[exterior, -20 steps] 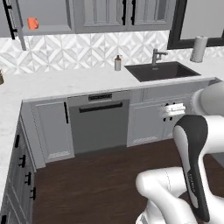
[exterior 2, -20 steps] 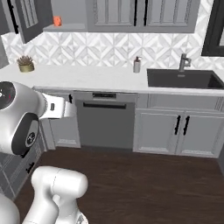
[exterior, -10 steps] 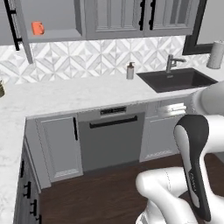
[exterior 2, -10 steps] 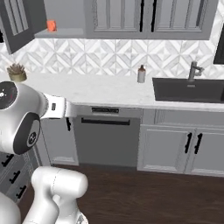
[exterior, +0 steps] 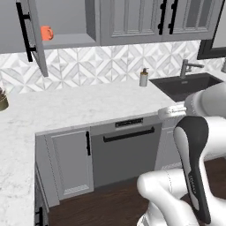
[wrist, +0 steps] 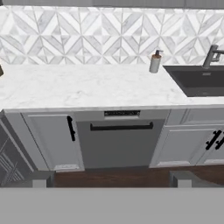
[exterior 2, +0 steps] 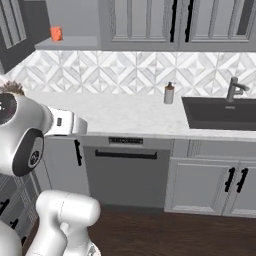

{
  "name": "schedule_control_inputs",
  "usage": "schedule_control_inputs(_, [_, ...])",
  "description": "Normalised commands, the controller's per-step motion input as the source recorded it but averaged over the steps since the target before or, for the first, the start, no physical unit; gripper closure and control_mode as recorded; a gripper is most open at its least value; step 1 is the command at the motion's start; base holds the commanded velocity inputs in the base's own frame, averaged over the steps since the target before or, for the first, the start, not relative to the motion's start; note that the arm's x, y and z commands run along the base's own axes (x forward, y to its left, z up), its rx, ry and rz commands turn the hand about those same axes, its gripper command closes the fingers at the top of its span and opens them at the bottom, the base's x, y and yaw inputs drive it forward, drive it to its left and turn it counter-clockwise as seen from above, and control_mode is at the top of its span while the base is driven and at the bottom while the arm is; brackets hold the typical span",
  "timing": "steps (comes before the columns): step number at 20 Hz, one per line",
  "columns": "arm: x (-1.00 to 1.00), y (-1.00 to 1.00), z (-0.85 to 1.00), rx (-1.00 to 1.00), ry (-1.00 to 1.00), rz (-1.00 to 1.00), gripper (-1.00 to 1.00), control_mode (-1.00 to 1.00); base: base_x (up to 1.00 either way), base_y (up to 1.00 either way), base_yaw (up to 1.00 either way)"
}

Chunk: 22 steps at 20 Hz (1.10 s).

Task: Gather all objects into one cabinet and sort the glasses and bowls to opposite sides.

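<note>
The arm is folded low before the dishwasher, its gripper spread wide and empty, with the orange mug far above in the open wall cabinet.

mug on the open cabinet shelf, up left | soap bottle at worktop back edge, just left of sink | dishwasher under worktop front edge
</note>
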Motion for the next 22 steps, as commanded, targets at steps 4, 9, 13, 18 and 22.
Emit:
schedule_control_inputs(4, [0.0, 0.0, 0.0, 0.0, 0.0, 0.0, -1.0, 1.0, 0.35, 0.43, -0.04])
schedule_control_inputs(9, [0.0, 0.06, 0.16, -0.02, 0.0, 0.0, -1.0, -1.0, 0.03, 0.33, 0.0])
schedule_control_inputs(13, [-0.07, 0.08, 0.87, -0.04, 0.0, 0.0, -1.0, -1.0, 0.0, 0.0, 0.0])
schedule_control_inputs(18, [-0.25, 0.0, 0.82, -0.03, 0.0, 0.0, -1.0, -1.0, 0.0, 0.0, 0.0])
schedule_control_inputs(22, [-0.66, 0.0, 0.24, -0.04, -0.01, 0.0, -1.0, -1.0, 0.0, 0.0, 0.0])
